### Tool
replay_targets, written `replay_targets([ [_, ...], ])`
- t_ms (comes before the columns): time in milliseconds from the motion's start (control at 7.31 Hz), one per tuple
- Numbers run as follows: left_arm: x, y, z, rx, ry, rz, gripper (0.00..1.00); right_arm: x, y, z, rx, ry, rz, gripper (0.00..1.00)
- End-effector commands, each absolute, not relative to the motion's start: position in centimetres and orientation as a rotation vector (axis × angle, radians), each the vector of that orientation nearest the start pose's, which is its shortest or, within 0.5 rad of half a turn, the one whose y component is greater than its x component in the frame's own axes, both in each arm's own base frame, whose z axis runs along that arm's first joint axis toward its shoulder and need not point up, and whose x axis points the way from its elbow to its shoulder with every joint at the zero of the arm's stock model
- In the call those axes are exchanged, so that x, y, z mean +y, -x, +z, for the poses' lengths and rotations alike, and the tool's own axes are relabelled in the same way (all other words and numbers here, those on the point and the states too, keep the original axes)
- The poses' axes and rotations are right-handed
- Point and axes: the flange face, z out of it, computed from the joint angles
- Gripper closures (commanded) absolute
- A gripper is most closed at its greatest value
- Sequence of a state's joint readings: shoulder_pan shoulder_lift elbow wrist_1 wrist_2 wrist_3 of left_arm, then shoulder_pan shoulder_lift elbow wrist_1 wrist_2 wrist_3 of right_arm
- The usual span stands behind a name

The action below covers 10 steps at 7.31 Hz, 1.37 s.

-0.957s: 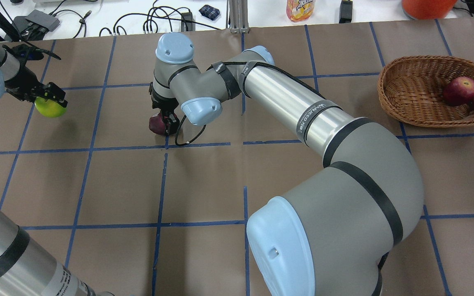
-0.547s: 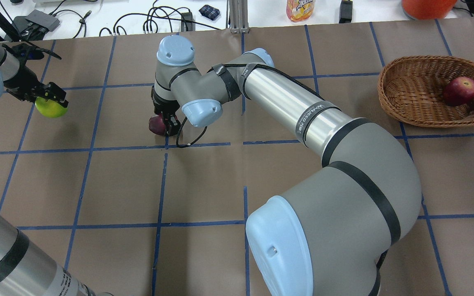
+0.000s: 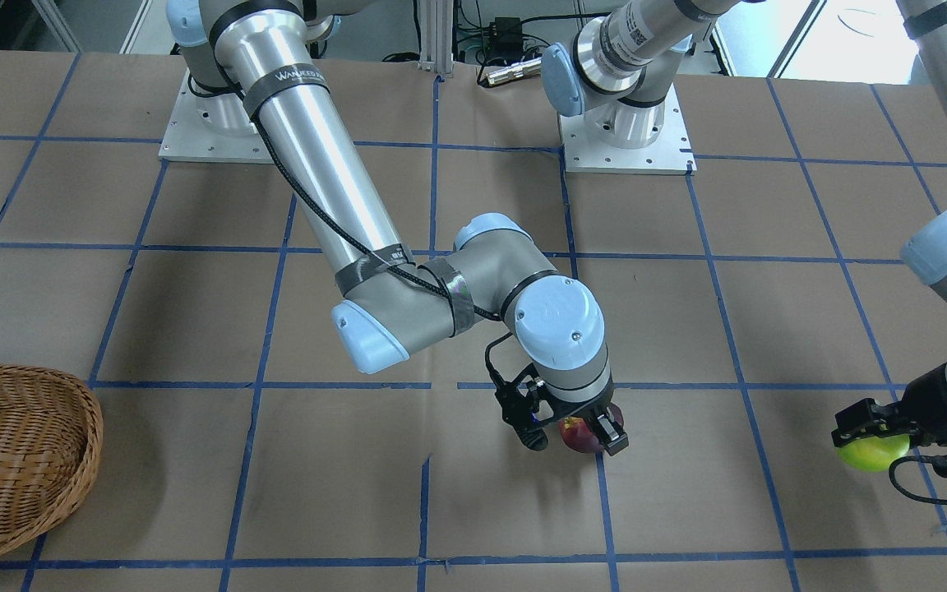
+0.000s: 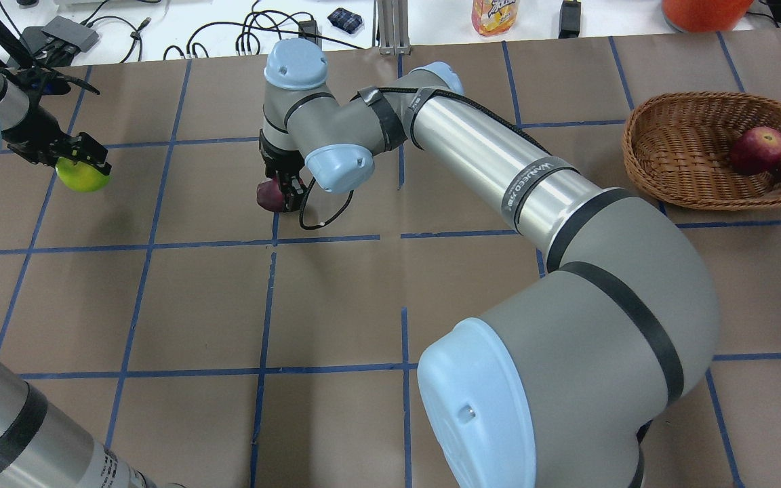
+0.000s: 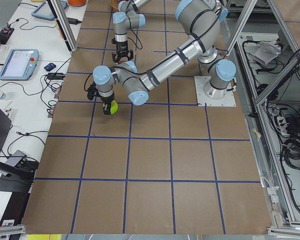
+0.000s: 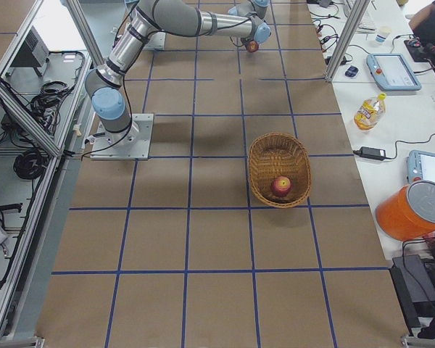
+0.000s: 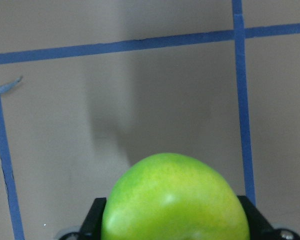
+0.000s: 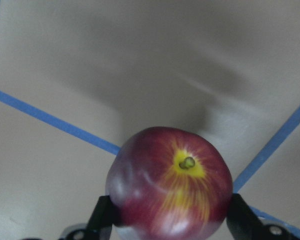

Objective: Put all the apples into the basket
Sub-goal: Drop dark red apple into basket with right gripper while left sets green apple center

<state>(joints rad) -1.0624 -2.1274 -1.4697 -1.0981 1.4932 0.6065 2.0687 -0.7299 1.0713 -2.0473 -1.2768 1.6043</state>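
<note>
My right gripper [image 4: 279,196] is shut on the dark maroon apple [image 4: 268,195] left of the table's centre. The right wrist view shows this apple [image 8: 170,185] between the fingers, above the paper, stem toward the camera. At the far left my left gripper [image 4: 81,163] is shut on the lime green apple [image 4: 83,179]. That apple [image 7: 175,200] hangs above the table in the left wrist view. A red apple [image 4: 758,149] lies inside the wicker basket [image 4: 636,169] at the right. The front view shows both held apples, maroon [image 3: 579,436] and green [image 3: 872,453].
The table is brown paper with a blue tape grid. Beyond its far edge are cables [image 4: 255,34], a drink bottle [image 4: 494,15] and an orange container [image 4: 702,10]. My right arm's elbow [image 4: 567,352] fills the near middle of the overhead view.
My right gripper has shifted slightly right and farther away with the maroon apple in it. The left gripper with the green apple has barely moved.
</note>
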Motion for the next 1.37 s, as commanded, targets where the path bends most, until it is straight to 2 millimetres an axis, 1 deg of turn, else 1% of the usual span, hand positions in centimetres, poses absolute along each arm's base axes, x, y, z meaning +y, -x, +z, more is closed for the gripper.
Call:
replay_targets([
  [0, -66.1, -20.6, 25.6, 3.191, -0.158, -0.095, 1.0, -63.4, -46.2, 27.3, 2.635, -1.399, 0.281, 1.0],
  [137, -66.1, -20.5, 25.6, 3.193, -0.161, -0.094, 1.0, -64.1, -43.3, 28.0, 2.718, -1.343, 0.292, 1.0],
  [274, -66.1, -18.3, 25.9, 3.218, -0.174, -0.105, 1.0, -65.1, -39.6, 28.6, 2.802, -1.295, 0.303, 1.0],
  [410, -66.6, -12.2, 27.0, 3.231, -0.077, -0.104, 1.0, -65.5, -36.3, 28.9, 2.924, -1.187, 0.346, 1.0],
  [547, -66.6, -6.7, 27.3, 3.239, -0.057, -0.09, 1.0, -66.8, -32.3, 29.1, 3.031, -1.117, 0.318, 1.0],
  [684, -66.0, -2.4, 27.1, 3.255, 0.035, -0.068, 1.0, -68.0, -28.2, 29.9, 3.118, -1.011, 0.297, 1.0],
  [821, -65.2, 1.1, 26.7, 3.257, 0.121, -0.043, 1.0, -69.3, -23.2, 31.0, 3.148, -0.9, 0.313, 1.0],
  [957, -64.2, 5.5, 26.7, 3.255, 0.178, -0.032, 1.0, -70.4, -17.1, 32.1, 3.196, -0.792, 0.338, 1.0],
  [1094, -63.6, 9.4, 27.1, 3.251, 0.194, -0.048, 1.0, -71.1, -10.8, 33.1, 3.25, -0.66, 0.358, 1.0],
  [1231, -63.3, 11.4, 26.7, 3.249, 0.194, -0.045, 1.0, -71.5, -5.0, 33.9, 3.288, -0.535, 0.37, 1.0],
])
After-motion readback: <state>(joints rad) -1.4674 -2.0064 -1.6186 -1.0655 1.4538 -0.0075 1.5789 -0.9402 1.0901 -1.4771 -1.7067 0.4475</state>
